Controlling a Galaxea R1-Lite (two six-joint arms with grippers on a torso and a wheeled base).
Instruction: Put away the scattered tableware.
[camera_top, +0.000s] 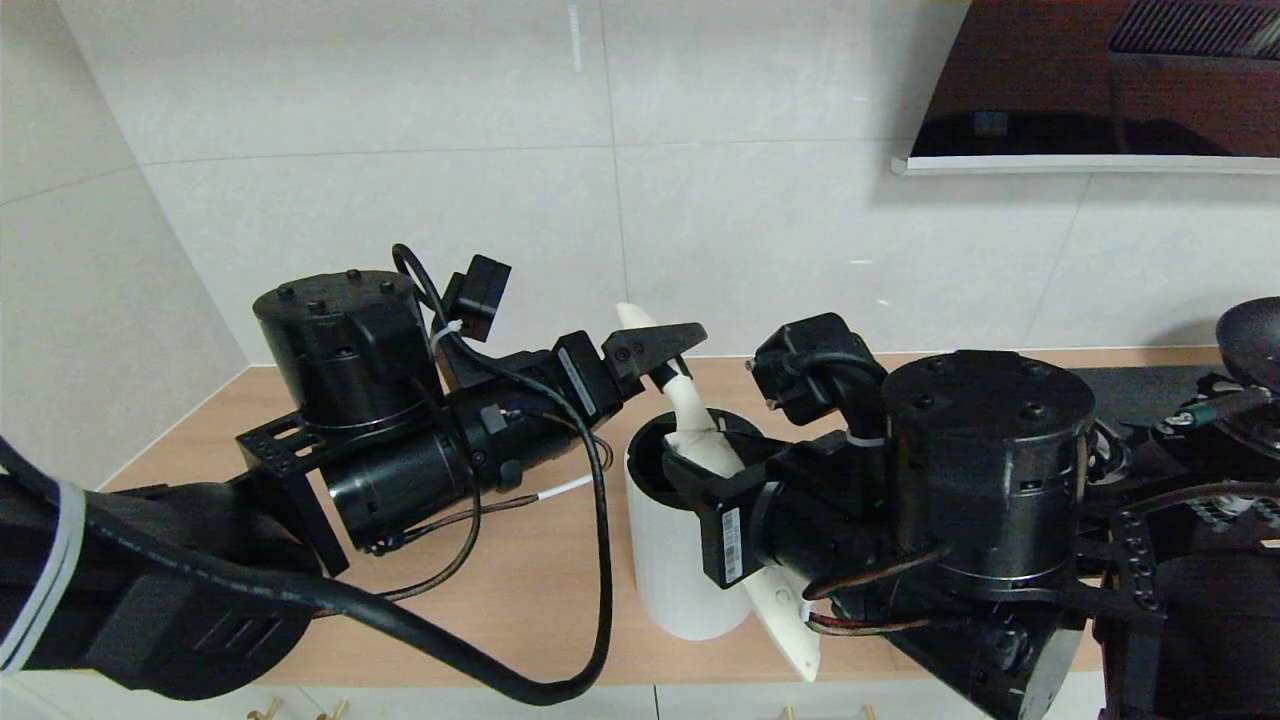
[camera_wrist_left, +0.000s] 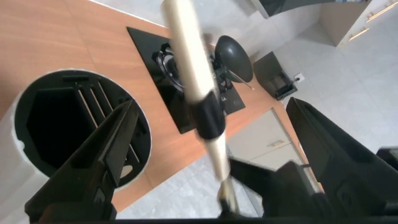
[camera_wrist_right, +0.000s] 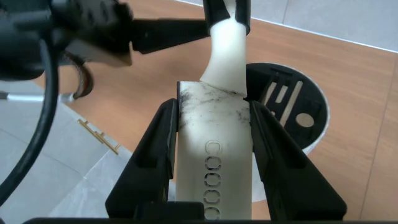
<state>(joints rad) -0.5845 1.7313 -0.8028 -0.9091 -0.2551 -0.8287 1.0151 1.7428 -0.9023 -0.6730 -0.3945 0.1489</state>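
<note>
We find the spatula (camera_wrist_right: 214, 143) clamped across its broad blade by the right gripper (camera_wrist_right: 214, 112), both jaws pressed flat against the blade's edges. In the head view it slants over the mouth of the white holder (camera_top: 675, 570), which stands at the centre of the wooden counter (camera_top: 540, 560). Its handle rises toward 11 o'clock and its blade tip hangs past the holder's side toward 5 o'clock.

The left gripper (camera_wrist_left: 211, 104) sits at the upper handle with its jaws spread wide. The handle passes between them and neither jaw presses on it. We cannot identify the dark band around the handle there.

**Handling.** We judge the spatula to be light, rigid moulded plastic. It looks smooth and therefore liable to slip or pivot in a two-point grip, but it is not fragile. The blade is scuffed with dark marks. In our judgement the narrow handle, taken near its middle, offers the better hold for lowering it upright into the holder's divided interior.

**Markings.** Barcode stickers (camera_top: 732, 545) are fixed to both wrists, and their print is too small to read. The row of ovals on the blade appears to be slots or moulding rather than writing. We find no legible text on the holder.
</note>
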